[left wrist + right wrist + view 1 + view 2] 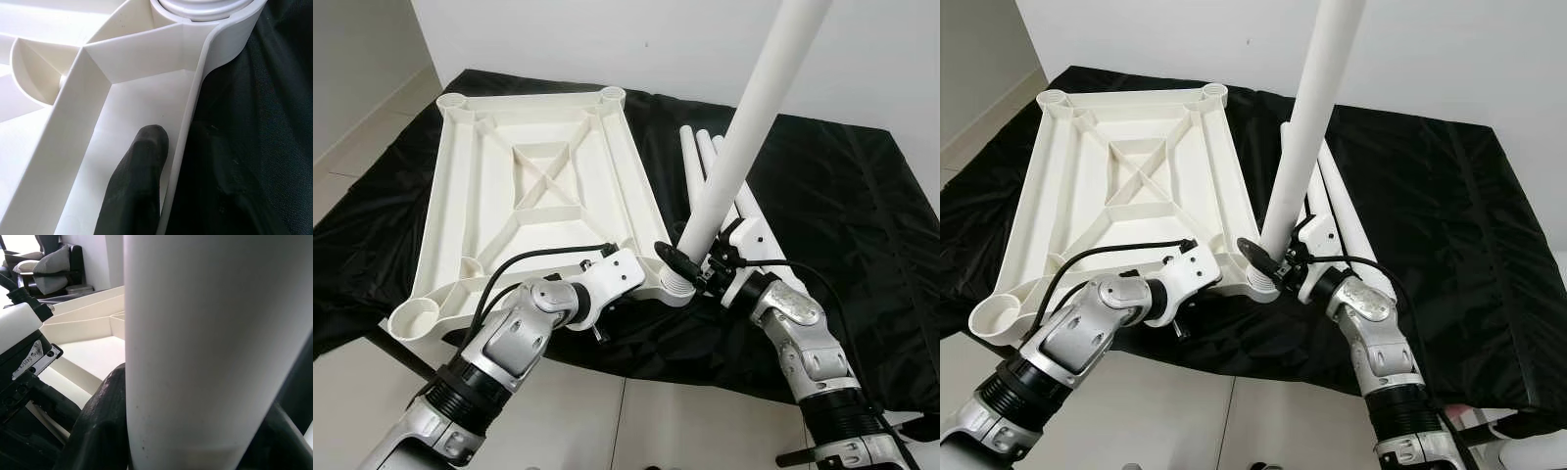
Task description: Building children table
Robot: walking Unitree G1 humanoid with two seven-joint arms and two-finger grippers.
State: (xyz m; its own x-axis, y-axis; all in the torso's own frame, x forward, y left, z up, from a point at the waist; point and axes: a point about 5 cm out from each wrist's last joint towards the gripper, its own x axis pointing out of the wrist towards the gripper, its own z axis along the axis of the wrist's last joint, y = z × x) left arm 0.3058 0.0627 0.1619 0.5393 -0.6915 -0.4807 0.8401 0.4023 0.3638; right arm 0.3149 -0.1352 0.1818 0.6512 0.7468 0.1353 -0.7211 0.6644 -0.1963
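Note:
The white plastic table top lies upside down on a black cloth, ribs facing up. A long white leg stands upright, tilted slightly right, in the near right corner socket. My right gripper is shut on the leg just above the socket; its black fingers wrap the leg. My left gripper clamps the table top's near rim beside that socket, one finger inside the rim and the other outside it.
Spare white legs lie on the black cloth right of the table top. Open corner sockets show at near left, far left and far right. Pale floor tiles lie in front, a white wall behind.

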